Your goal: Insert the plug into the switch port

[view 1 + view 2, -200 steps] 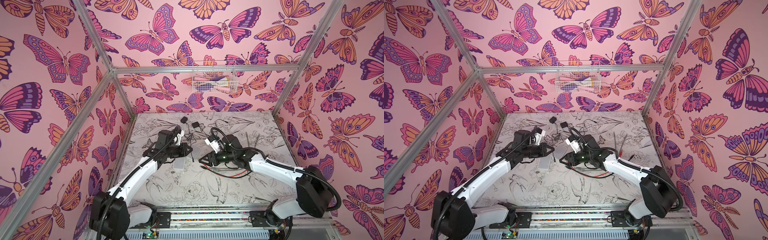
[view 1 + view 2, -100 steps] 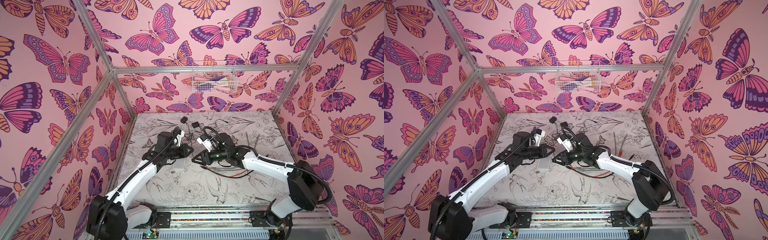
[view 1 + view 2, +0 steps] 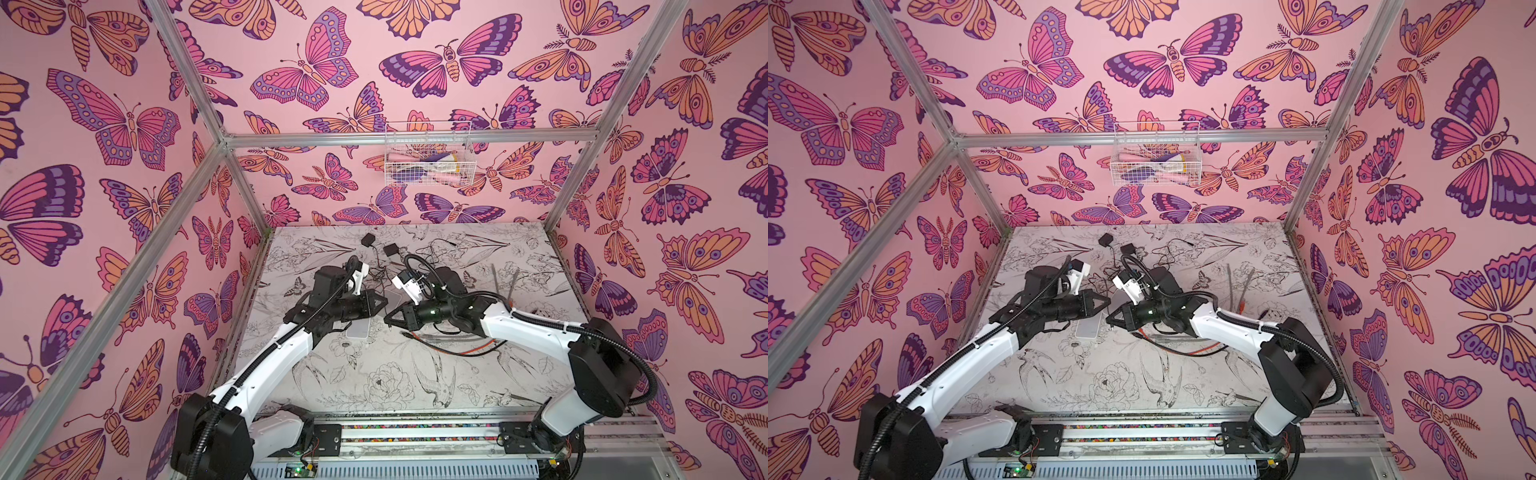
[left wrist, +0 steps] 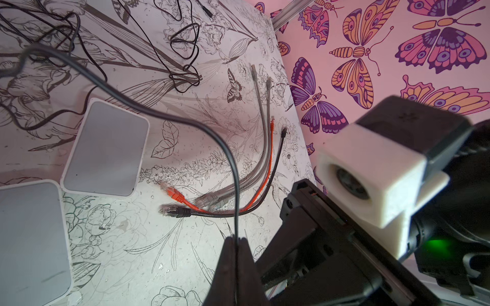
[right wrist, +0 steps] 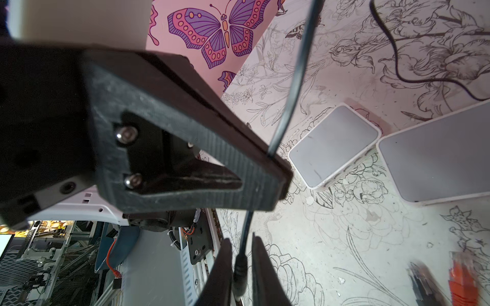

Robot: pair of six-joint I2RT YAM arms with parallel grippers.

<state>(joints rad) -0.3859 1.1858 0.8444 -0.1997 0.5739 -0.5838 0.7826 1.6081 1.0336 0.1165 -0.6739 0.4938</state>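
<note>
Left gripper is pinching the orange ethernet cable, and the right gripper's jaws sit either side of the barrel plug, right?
No. The left gripper is shut on the thin dark power cord; the orange ethernet cable lies loose on the table, as the left wrist view shows. The right gripper's jaws do flank the barrel plug.

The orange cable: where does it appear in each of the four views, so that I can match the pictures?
In both top views: the orange cable lies below and right of centre.
Left wrist view: the whole cable shows, its end beside a black plug.
Right wrist view: only its blurred end shows, at the picture's edge.
Shared landmark: the white boxes near that end.
</note>
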